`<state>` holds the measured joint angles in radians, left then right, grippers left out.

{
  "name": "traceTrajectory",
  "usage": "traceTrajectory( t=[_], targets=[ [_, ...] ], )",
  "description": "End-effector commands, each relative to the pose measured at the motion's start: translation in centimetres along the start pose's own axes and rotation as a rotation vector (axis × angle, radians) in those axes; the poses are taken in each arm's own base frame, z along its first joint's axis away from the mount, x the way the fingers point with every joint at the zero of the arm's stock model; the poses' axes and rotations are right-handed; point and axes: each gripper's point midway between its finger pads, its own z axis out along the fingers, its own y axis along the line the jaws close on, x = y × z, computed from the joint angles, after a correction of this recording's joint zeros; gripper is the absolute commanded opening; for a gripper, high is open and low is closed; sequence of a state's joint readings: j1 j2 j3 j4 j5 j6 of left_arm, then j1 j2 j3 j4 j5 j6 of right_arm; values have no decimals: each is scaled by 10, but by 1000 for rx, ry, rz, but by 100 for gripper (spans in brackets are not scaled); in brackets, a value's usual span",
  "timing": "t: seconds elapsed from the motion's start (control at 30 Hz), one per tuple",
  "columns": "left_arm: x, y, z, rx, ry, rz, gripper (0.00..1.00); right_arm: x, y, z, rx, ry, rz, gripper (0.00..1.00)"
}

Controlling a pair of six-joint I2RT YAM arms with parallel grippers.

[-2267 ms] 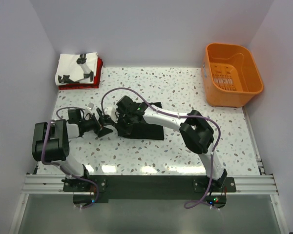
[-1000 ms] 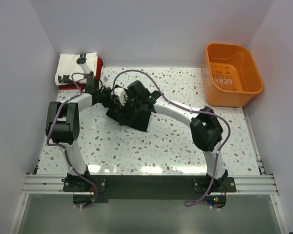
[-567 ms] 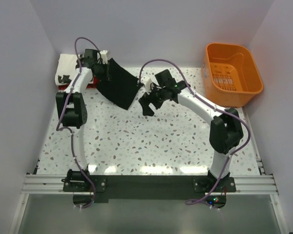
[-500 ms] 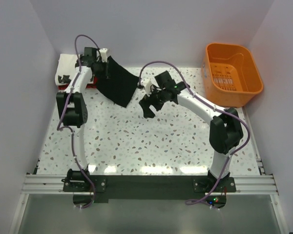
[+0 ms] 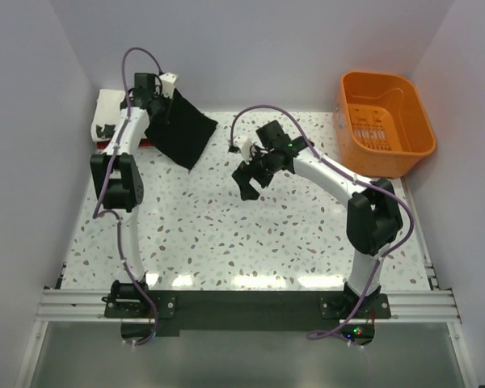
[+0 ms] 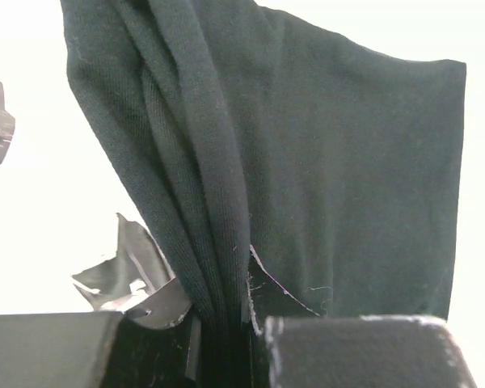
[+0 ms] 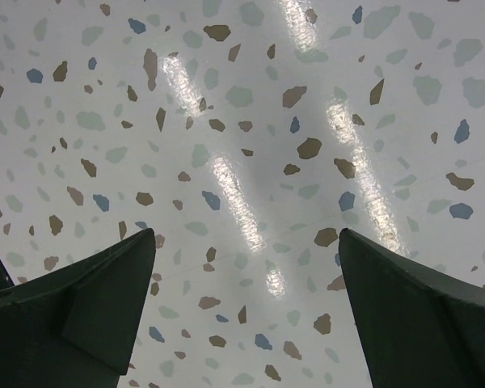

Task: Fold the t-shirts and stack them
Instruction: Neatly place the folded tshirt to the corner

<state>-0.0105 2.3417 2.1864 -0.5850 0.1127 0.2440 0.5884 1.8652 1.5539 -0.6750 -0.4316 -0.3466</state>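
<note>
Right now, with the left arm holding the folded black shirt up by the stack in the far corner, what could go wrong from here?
1. The left gripper pinches the black t-shirt by one bunched edge and the rest hangs loose; the fold may open on landing.
2. It hangs beside the white t-shirt, not over it, so it could land partly off it.
3. The right gripper is open, away from the cloth, giving no support.

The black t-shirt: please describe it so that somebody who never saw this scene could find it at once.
On the speckled table, go to the far left corner, where a folded white t-shirt with black prints lies. Beside it, the left gripper pinches the black t-shirt, which hangs down folded. It alone is plain black and held by a gripper.
</note>
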Motion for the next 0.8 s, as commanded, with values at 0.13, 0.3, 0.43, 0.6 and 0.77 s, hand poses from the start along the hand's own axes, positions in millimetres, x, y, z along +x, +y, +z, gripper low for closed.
traceTrajectory(
  t=[0.13,0.3,0.43,0.6,0.77],
  targets=[
    [-102,48,-86,-153,-309,74,0,-17,-4,-14,34,-36,-33,99],
    [-119,56,-104,-194,-363,93,0,-18,-4,-17,40,-38,-32,99],
    [-129,57,-109,-195,-385,97,0,-17,-4,-18,45,-36,-30,99],
    [-136,60,-117,-211,-411,93,0,-16,-4,-20,50,-34,-30,99],
    [-147,63,-129,-223,-442,96,0,-16,-4,-20,54,-36,-31,99]
  ],
)
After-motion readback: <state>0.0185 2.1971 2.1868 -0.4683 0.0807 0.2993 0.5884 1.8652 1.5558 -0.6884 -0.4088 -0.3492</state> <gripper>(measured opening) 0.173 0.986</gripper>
